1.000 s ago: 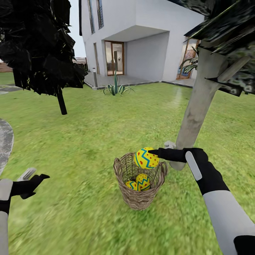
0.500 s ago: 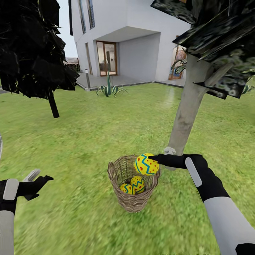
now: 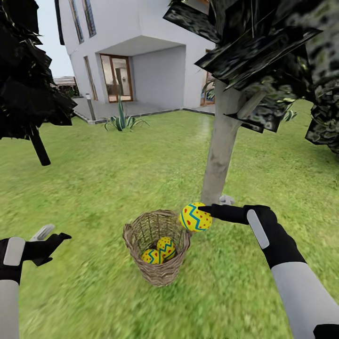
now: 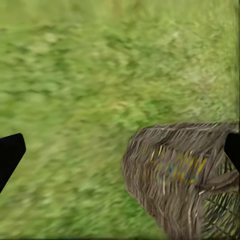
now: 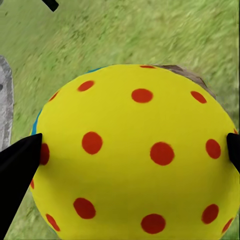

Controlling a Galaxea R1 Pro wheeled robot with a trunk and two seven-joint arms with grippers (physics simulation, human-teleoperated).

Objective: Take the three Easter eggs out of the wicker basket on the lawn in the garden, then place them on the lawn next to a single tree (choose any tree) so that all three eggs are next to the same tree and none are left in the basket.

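Pinching one egg between its black fingers, the right gripper holds it in the air just past the basket's rim, on the side toward the tree; in the right wrist view the egg sits between both fingertips, yellow with red dots, touching both. Other two eggs lie in the bottom of the basket, pressed against each other. Basket stands upright on the lawn, near the base of the pale trunk but apart from it. Left gripper hangs low at the left, well apart from the basket, fingers spread and holding nothing; in the left wrist view its dark fingertips sit at both edges with grass between, and the basket shows there with coloured bits of egg through the weave. A small grey thing near the foot of the trunk is part of the right gripper itself. Behind: white house with glass doors, a spiky plant at the patio edge, a thin dark-trunked tree at the left.
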